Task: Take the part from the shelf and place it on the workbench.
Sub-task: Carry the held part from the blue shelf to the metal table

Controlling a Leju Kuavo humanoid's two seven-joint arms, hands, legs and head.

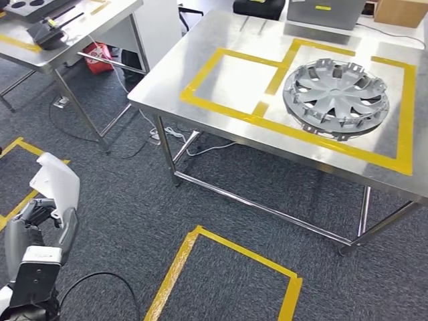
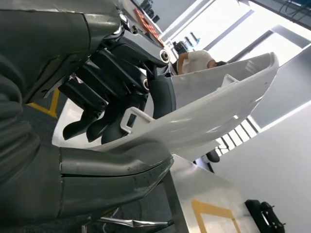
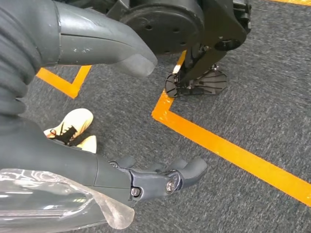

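A stainless steel counter point(image 1: 237, 87) marked with yellow tape rectangles point(image 1: 229, 83) stands on grey carpet floor point(image 1: 126, 207). A silver wheel cover point(image 1: 336, 98) lies in the right rectangle; a grey case point(image 1: 323, 13) sits at the far edge. Yellow tape outlines point(image 1: 227, 267) mark the near floor

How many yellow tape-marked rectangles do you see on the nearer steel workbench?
2: an empty left rectangle, and a right rectangle holding the silver plastic wheel cover. None seem hidden.
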